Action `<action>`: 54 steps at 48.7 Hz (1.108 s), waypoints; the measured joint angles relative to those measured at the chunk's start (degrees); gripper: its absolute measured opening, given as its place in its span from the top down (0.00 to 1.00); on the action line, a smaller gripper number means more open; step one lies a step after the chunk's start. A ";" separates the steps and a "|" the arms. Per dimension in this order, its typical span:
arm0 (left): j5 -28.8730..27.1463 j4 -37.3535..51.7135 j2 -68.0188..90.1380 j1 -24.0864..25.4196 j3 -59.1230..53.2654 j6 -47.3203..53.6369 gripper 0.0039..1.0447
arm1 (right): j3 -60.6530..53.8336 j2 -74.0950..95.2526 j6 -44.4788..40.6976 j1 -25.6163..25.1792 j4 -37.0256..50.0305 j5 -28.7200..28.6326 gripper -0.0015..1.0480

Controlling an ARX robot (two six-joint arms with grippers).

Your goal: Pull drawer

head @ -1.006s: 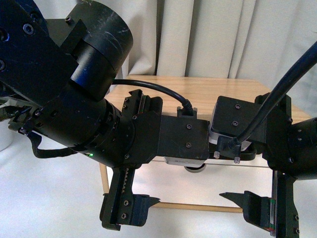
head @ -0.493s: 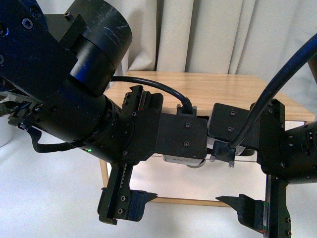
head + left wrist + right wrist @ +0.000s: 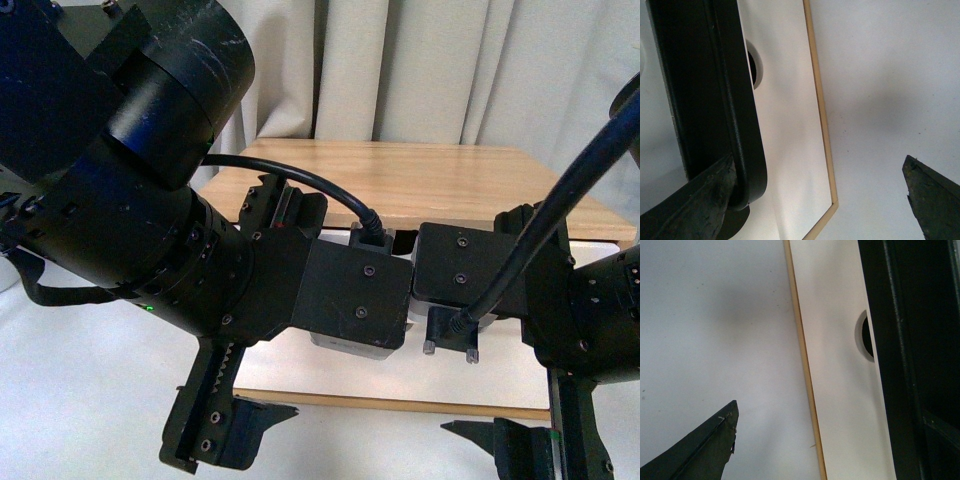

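Grasping is underway: left pincer (image 3: 819, 159) and right pincer (image 3: 815, 405) are standing apart with the drawer (image 3: 785, 125)'s bar handle (image 3: 740, 125) inside their span, requiring closing next, then pulling straight back.

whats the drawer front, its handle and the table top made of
Drawer front: smooth matte white panel, likely painted or laminated board, with a pale wood edge strip. Handle: black bar with a soft sheen along its rounded edge, metal or plastic, cannot tell. Table top: light wood with visible grain.
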 joint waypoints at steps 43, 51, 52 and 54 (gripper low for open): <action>2.69 -2.60 -12.59 1.60 -12.92 11.98 0.06 | -8.63 -10.82 -3.80 4.87 -4.90 1.07 0.09; 4.00 -0.92 -13.09 1.99 -13.62 11.63 0.06 | -9.09 -11.10 -3.72 4.72 -4.04 0.70 0.09; 4.48 -0.42 -13.25 2.12 -13.86 11.39 0.06 | -9.20 -11.17 -3.67 4.61 -3.76 0.59 0.09; 5.29 0.57 -13.86 2.49 -14.40 10.84 0.06 | -9.53 -11.32 -3.54 4.35 -2.84 0.07 0.09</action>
